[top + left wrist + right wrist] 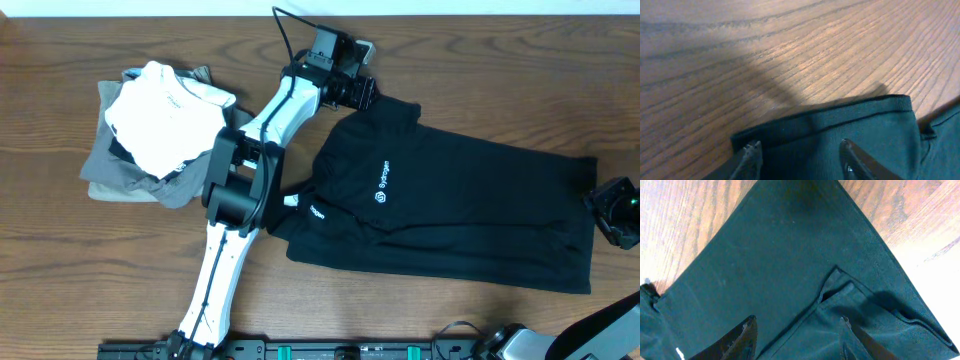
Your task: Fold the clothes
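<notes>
A black polo shirt lies flat on the table, a pincer at each end.
It seems laid open for folding. Bare wood borders the shirt, and the folded pile sits well beyond its collar. The left gripper straddles its far sleeve hem with jaws spread. The right gripper, over its bottom hem, is likewise spread.

Left arm stretched far forward, left fingers parted (right fingers likewise)

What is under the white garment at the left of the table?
Under the white garment lie a grey garment and an olive garment; anything deeper is covered.
</notes>
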Tool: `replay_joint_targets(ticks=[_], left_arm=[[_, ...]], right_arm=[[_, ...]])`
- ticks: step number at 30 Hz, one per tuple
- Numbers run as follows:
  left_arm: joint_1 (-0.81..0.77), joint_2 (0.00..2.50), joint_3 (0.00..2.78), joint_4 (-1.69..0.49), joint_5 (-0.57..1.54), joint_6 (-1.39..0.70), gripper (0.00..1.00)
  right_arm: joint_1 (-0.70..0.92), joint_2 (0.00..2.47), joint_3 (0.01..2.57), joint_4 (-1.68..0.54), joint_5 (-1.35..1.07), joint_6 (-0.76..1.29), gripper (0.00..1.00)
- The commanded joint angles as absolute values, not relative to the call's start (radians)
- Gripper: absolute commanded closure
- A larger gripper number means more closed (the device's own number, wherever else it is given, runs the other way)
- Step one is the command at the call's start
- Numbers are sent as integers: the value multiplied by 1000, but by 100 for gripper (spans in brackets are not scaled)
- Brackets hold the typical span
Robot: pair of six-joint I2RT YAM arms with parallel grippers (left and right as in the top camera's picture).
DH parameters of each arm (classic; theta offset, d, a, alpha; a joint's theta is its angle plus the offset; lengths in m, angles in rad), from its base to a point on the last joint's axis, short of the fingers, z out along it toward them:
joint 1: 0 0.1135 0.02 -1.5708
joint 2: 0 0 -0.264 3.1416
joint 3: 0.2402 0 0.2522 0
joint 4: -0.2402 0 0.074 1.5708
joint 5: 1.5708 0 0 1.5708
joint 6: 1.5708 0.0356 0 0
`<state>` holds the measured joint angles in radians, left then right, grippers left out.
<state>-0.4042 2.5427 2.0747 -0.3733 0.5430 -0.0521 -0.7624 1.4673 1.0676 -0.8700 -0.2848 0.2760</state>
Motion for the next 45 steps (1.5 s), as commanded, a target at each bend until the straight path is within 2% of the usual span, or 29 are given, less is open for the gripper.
replay_joint_targets(ticks=[1,5,10,13,19,30,34,40,42,45], left_arm=[[-418,2559,2099,-364,539,-62,54],[-427,2559,2099,-368,535,-65,55],[-427,2558,2099,-393,429,-64,35],[-420,2558,2099,-398,398,-57,27],[-398,2552,2100,-395,395,-57,21],[-348,2477,2100,-402,396,-57,21],[-343,2476,2100,-405,491,-62,21],[-350,2487,2088,-413,478,-56,21],[-357,2498,2079,-419,478,-46,23],[-368,2521,2078,-453,458,-41,31]], right_arm=[[-743,1455,1085,-870,-297,261,49],[-730,1455,1085,-871,-297,261,49],[-726,1455,1085,-872,-297,260,50],[-726,1455,1085,-874,-297,253,50],[-726,1455,1084,-875,-297,253,50],[-726,1455,1084,-873,-295,245,49],[-726,1455,1084,-868,-295,245,49],[-726,1455,1084,-867,-295,245,49],[-726,1455,1084,-867,-296,245,49],[-726,1455,1084,-871,-296,245,49]])
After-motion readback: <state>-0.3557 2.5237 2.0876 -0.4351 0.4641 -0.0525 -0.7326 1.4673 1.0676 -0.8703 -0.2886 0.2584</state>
